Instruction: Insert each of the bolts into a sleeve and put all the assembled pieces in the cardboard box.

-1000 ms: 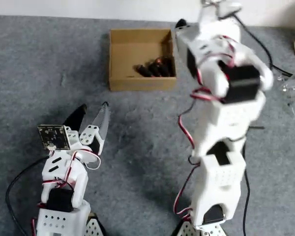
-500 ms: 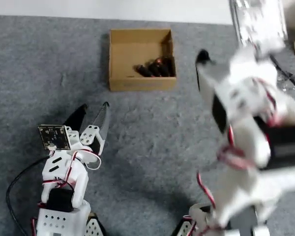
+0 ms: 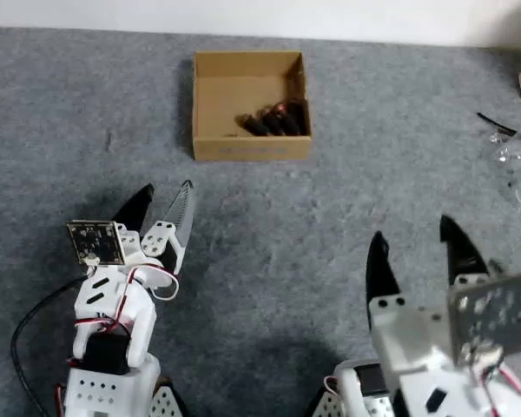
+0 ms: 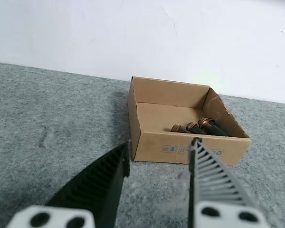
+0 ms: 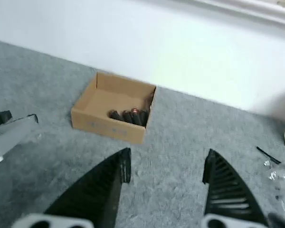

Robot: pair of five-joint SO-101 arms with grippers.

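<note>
High view — cardboard box sits near the mat's far edge.

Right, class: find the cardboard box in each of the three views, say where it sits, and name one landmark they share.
High view: cardboard box at the carpet's far side, left of centre.
Left wrist view: straight ahead, beyond the open left hand.
Right wrist view: farther off, beyond the open right hand.
Shared landmark: the dark pieces lying against one side wall of the box.
</note>
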